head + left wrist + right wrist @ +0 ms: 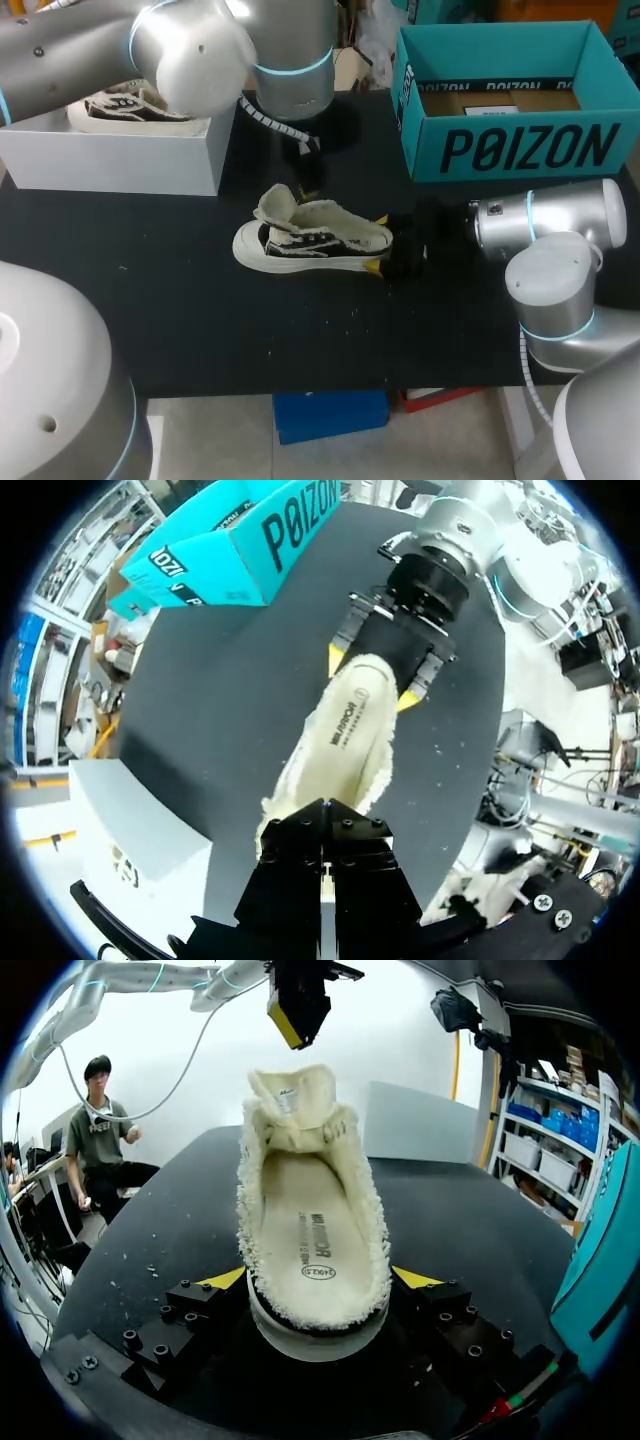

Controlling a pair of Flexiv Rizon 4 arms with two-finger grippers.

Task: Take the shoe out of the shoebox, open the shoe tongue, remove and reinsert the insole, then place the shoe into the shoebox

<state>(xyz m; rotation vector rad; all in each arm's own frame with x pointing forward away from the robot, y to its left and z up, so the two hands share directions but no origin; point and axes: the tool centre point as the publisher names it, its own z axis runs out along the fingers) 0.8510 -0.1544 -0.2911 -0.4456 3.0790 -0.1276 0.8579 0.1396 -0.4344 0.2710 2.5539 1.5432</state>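
A cream fleece-lined shoe (310, 240) with a black-and-white upper lies on its sole mid-table, its tongue (292, 1100) folded up at the toe end. The insole (315, 1225) lies flat inside. My right gripper (378, 244) is at the heel, its yellow fingertips (225, 1278) pressed against both sides of the sole. My left gripper (297, 1010) hangs shut just above the tongue with nothing in it and clear of the shoe. In the left wrist view the shoe (345, 730) stretches ahead of the left gripper (322, 810) toward the right gripper (372, 680).
A white shoebox (120, 150) stands at the back left with a second shoe (125, 105) inside. A teal box (510, 110), open on top, sits at the back right. Bare black tabletop (220, 320) lies in front of the shoe.
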